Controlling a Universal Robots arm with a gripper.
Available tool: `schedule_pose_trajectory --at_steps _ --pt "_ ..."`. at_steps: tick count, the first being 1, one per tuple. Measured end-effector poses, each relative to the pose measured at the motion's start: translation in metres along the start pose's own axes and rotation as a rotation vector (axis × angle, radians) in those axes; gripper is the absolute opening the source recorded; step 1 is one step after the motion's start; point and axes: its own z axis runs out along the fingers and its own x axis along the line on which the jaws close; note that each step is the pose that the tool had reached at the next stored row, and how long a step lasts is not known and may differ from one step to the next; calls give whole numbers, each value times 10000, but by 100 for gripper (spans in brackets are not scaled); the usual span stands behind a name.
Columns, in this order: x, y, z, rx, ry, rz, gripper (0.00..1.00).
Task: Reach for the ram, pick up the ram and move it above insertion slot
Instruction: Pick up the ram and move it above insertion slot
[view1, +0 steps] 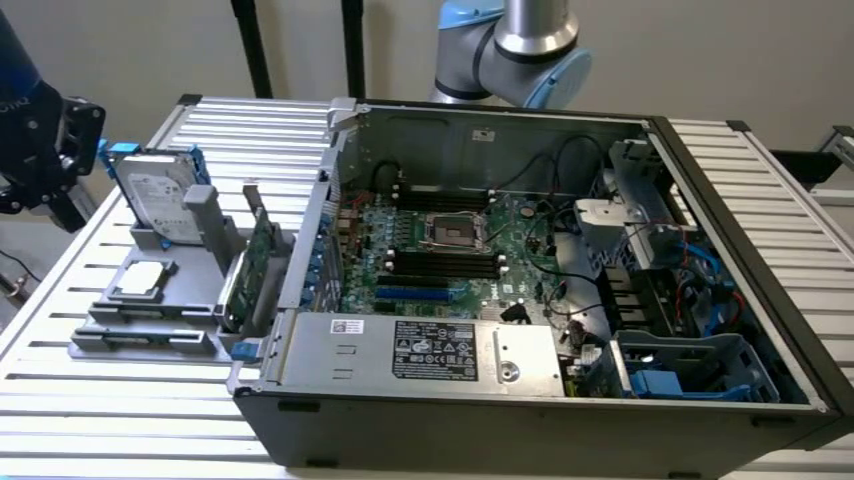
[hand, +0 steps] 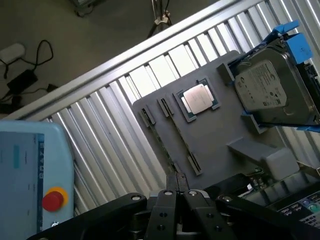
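tool (hand: 179, 194) closed | hangs above gray tray (hand: 210, 135) on desk (hand: 115, 115) | tray carries chip (hand: 199, 98) and hard drive (hand: 272, 85)

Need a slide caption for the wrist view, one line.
Shut gripper facing a gray fixture plate that carries a CPU and a blue-railed hard drive, on a slatted table.

Behind my worktop (view1: 120, 400) — ribbed aluminium slats — stands a plain pale wall (view1: 747, 60); below, grey floor (hand: 90, 35) with trailing black cables (hand: 25, 77).
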Motion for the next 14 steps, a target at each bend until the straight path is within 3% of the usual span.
schedule_pose_trajectory --at_steps 14 --pt "-1 -1 21 30 91 -2554 11"
